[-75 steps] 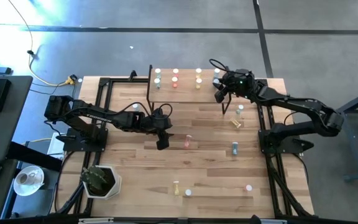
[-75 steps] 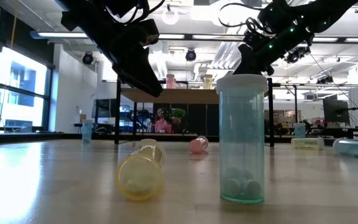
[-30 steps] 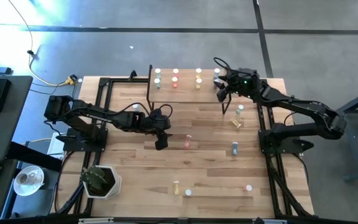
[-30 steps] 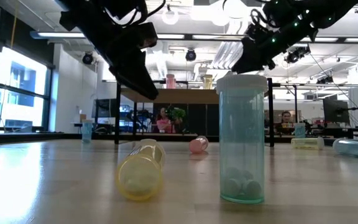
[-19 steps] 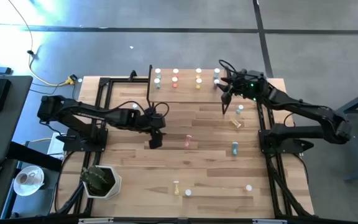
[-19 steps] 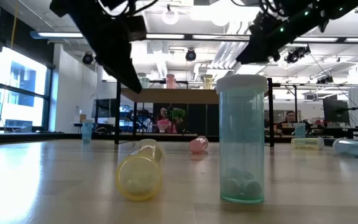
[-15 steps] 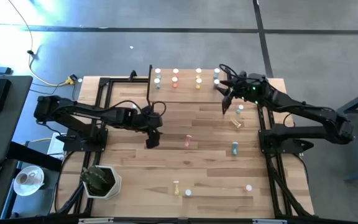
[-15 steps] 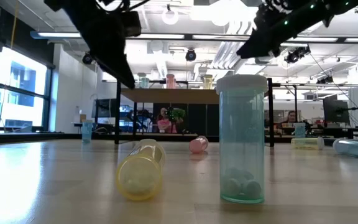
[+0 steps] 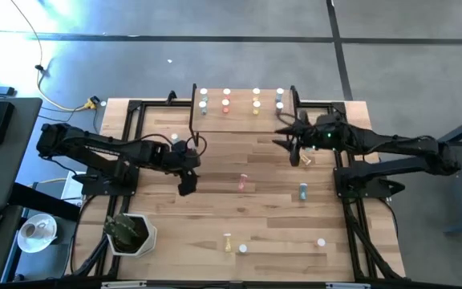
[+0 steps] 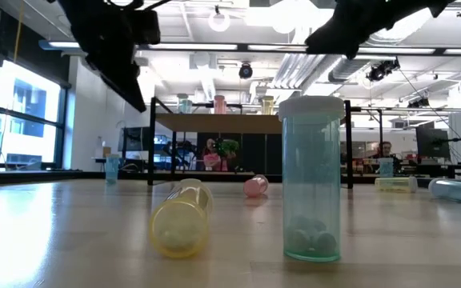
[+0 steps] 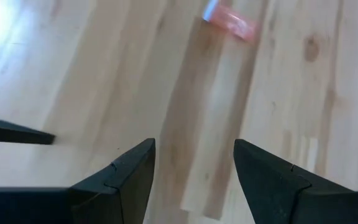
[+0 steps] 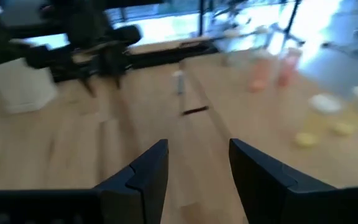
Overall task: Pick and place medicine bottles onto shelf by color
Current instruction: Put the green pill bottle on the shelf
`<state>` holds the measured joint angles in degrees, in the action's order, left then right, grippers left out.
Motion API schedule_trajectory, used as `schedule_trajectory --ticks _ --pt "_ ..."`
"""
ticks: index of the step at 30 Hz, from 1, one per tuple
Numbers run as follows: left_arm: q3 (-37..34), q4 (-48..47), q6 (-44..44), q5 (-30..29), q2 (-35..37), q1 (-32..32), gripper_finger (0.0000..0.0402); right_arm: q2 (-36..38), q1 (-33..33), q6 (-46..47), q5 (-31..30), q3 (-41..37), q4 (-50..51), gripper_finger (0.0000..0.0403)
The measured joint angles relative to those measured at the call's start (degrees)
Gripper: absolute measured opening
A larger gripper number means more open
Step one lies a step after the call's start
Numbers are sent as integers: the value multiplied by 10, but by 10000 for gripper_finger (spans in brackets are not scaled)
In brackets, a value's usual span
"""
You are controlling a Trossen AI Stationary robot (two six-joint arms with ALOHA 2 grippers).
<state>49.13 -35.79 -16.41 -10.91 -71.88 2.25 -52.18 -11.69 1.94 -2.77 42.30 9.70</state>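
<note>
Medicine bottles (image 9: pixel 226 100) were tiny white-capped cylinders with tinted bodies; I saw eight upright in two rows on the shelf (image 9: pixel 241 117), a light board on black legs at the table's far edge; the rest lay scattered on the table (image 9: pixel 255 217), among them a pink bottle (image 9: pixel 242 182) on its side mid-table, a blue one (image 9: pixel 302 191) to its right, a yellow one (image 9: pixel 227 240) near the front edge; left gripper (image 9: pixel 186 186) hung over bare wood left of the pink bottle, jaws apart, nothing between them; right gripper (image 9: pixel 288 143) sat just in front of the shelf's right end, jaws apart, empty; low view showed close up a pale blue bottle (image 10: pixel 311 178) upright with pills inside and a yellow bottle (image 10: pixel 182 217) lying beside it; left wrist view caught the pink bottle beyond its fingers (image 11: pixel 125 180); right wrist view was blurred, bottles only smears.
</note>
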Motion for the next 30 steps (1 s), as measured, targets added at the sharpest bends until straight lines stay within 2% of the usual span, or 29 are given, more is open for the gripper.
schedule_trajectory --ticks 8,13,21,30 --pt "-7 8 -11 0 0 -45 209 -9 129 100 5 0 36 161" --pt "-7 31 -10 3 0 -58 209 -46 209 156 5 0 31 161" --pt "-7 31 -49 15 -1 -86 209 -140 302 161 -17 0 -73 161" --pt "-7 30 -74 17 -1 -131 209 -229 347 158 -18 0 -210 161"
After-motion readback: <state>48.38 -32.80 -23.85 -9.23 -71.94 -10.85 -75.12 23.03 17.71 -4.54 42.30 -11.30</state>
